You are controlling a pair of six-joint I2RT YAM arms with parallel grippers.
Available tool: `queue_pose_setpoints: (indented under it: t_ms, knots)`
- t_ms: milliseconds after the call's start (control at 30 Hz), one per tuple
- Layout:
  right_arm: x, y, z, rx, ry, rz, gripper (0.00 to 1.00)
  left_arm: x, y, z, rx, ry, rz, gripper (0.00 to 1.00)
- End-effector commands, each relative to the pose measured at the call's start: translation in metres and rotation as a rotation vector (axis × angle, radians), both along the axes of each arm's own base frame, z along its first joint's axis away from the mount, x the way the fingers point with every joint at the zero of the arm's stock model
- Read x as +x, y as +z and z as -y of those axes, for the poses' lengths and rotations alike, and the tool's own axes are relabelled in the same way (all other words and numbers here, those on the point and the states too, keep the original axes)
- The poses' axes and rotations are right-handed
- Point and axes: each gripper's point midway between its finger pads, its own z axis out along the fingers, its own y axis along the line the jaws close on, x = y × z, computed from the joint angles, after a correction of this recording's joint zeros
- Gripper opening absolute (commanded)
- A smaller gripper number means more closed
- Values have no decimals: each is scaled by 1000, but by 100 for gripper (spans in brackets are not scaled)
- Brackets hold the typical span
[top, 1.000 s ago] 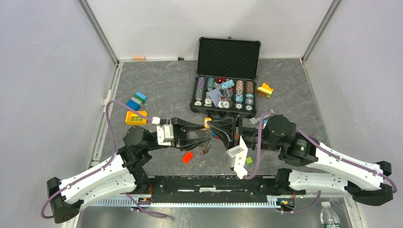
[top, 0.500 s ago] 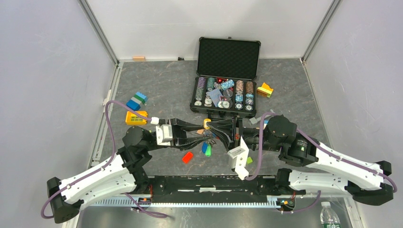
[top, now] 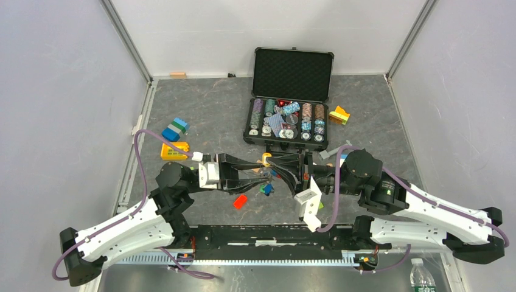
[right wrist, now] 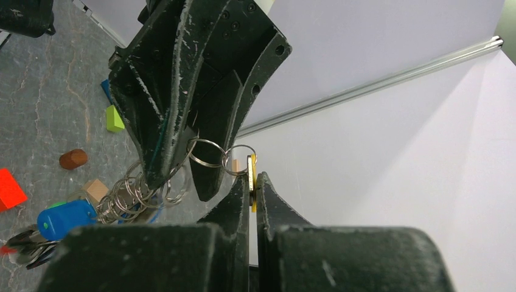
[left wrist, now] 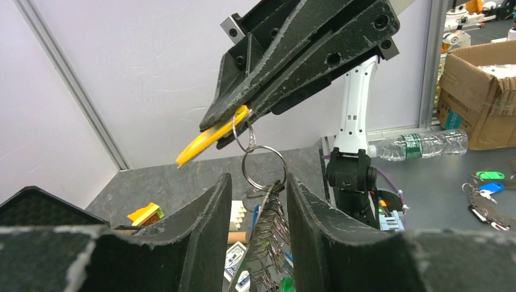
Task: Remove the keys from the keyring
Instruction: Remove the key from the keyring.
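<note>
Right gripper (right wrist: 252,179): closed tight on the yellow key (left wrist: 205,140), head cover pinched between the fingertips, held up off the table (top: 207,115).
Left gripper (left wrist: 258,177): fingers part-way apart, straddling the ring bunch (left wrist: 268,237); pressing it or not, cannot tell.
Keyring (left wrist: 243,166): in the air between the two grippers, top loop just above the left fingertips, chained to the yellow key.
Other keys (right wrist: 64,219): blue and green heads hanging below the left fingers, tangled in the ring bunch.
Surroundings: red block (top: 240,201) just beside the hanging keys; open poker-chip case (top: 292,73) beyond; coloured blocks (top: 175,129) far left.
</note>
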Motion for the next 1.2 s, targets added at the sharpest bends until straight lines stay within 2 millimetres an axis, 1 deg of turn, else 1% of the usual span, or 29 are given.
queue_pose_setpoints:
  t_ms: [0,300,333,467,533,567,600,633,667,700,733,800,900,1000,1167]
  knots:
    - [-4,40,10,134,0,41,0,-11,6,-2,-15,-43,55,46]
    - [-7,42,10,142,16,36,0,-11,1,1,2,-58,35,44]
    - [-8,41,9,140,20,34,0,-12,0,1,3,-59,38,42]
    - [-7,39,9,122,17,36,0,-14,-2,0,28,-64,45,27]
    - [-7,39,10,124,15,38,0,-15,-2,-2,31,-63,50,21]
    - [-8,39,11,128,16,40,0,-15,-2,-3,29,-60,52,20]
    - [-8,39,11,130,15,41,0,-15,-3,-4,26,-56,52,22]
    - [-8,39,12,132,18,40,0,-15,-3,-4,25,-57,50,32]
    - [-8,39,12,132,17,39,0,-16,-3,-5,23,-58,49,46]
    - [-8,39,12,133,17,37,0,-16,-3,-6,20,-57,45,54]
    - [-8,38,12,132,18,36,0,-17,-4,-7,20,-58,42,56]
    - [-9,39,13,136,19,34,0,-18,-5,-8,17,-60,41,60]
    - [-10,39,14,139,21,33,0,-22,-4,-12,6,-69,46,61]
    - [-11,40,15,144,26,29,0,-24,-2,-14,-5,-72,51,61]
    - [-13,39,13,142,41,19,0,-19,-1,-12,-9,-52,39,58]
